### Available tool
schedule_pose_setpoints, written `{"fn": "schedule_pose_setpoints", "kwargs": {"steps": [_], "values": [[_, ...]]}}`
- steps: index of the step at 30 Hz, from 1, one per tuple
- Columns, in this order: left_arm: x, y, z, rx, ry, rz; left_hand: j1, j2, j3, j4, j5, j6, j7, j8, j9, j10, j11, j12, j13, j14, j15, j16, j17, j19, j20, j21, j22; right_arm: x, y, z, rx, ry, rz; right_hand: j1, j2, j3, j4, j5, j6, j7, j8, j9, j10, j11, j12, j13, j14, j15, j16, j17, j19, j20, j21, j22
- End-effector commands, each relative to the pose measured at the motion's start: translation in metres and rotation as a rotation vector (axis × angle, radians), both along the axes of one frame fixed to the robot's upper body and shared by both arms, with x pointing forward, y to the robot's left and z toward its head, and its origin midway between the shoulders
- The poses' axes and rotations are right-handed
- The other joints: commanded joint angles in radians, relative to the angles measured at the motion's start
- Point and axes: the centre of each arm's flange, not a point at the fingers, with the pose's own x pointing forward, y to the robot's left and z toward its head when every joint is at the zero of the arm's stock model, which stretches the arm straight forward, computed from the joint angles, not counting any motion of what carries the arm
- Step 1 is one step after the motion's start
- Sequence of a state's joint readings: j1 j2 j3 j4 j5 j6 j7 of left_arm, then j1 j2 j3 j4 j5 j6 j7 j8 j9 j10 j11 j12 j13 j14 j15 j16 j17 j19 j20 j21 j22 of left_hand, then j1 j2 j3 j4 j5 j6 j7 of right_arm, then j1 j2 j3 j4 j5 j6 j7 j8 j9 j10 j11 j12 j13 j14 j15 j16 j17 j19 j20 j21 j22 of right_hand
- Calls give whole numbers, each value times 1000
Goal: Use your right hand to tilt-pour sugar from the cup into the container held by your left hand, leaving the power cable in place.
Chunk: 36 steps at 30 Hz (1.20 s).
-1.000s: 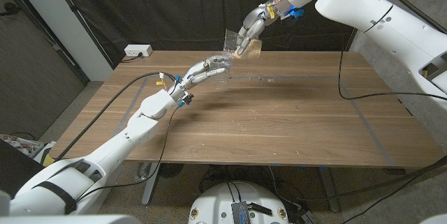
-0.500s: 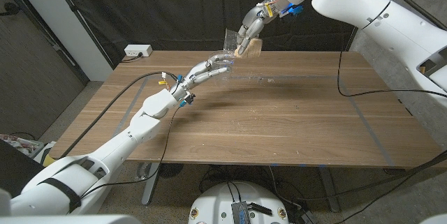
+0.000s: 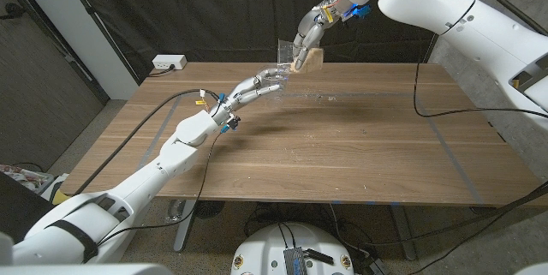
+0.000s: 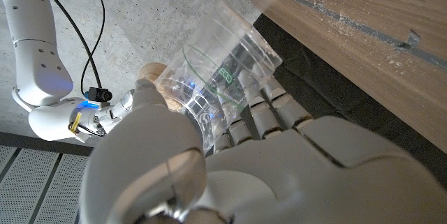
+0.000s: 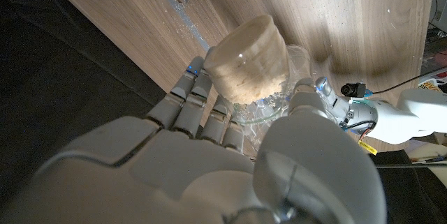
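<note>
While tilted, the clear cup shows pale sugar inside.

I see a clear, shiny plastic cup with pale, grainy sugar inside. The container is clear plastic too, thin and glossy. My hands look like smooth, hard white-grey plastic with a soft shine. The table is brown wood with a matt grain. The cable looks like black rubber.
</note>
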<state>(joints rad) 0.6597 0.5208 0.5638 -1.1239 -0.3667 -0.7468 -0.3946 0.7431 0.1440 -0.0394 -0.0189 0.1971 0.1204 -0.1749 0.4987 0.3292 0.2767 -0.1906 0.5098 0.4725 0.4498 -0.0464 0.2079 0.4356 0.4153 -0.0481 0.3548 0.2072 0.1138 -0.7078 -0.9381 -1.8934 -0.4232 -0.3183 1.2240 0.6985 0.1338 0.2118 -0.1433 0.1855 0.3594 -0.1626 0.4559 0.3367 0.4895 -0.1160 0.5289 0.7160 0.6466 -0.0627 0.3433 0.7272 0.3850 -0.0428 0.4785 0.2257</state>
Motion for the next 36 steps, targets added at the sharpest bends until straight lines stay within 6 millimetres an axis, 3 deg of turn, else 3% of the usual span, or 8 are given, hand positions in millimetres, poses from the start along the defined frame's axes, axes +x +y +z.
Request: {"fn": "schedule_pose_setpoints", "kwargs": {"steps": [1,12,24,36], "values": [[2,-4,-5,14,17,-2,12,-1,-1,2,-2,12,6,4,0,16,0,-2,2,9,-107,7,-2,-2,4,0,1,-9,-1,1,-48,-19,-38,20,22,39,28,7,8,-4,-2,3,3,0,4,5,1,-172,-3,0,-3,-67,0,1],[5,-8,-5,13,16,-6,24,10,9,1,0,3,36,-3,0,36,4,0,3,24,-96,11,-6,-1,9,2,1,-15,8,5,-81,-23,-71,29,26,49,22,8,9,-8,-7,8,-6,-5,1,7,-5,-173,-5,4,-6,-67,0,2],[7,-9,-6,10,19,-19,29,10,14,4,-1,-9,41,-15,1,35,10,-4,4,25,-94,10,-11,-1,11,3,1,-18,17,4,-132,-28,-117,38,29,59,16,10,9,1,-13,14,-13,-2,-2,9,-10,-173,-7,8,-8,-68,1,2],[4,-11,-7,14,16,-30,56,11,31,0,1,73,54,10,2,81,5,6,8,58,-77,15,-19,2,19,8,2,-17,23,1,-166,-43,-164,61,29,74,3,12,34,-5,-5,28,-11,-10,-2,12,-13,-174,0,23,-11,-69,4,3]]}}
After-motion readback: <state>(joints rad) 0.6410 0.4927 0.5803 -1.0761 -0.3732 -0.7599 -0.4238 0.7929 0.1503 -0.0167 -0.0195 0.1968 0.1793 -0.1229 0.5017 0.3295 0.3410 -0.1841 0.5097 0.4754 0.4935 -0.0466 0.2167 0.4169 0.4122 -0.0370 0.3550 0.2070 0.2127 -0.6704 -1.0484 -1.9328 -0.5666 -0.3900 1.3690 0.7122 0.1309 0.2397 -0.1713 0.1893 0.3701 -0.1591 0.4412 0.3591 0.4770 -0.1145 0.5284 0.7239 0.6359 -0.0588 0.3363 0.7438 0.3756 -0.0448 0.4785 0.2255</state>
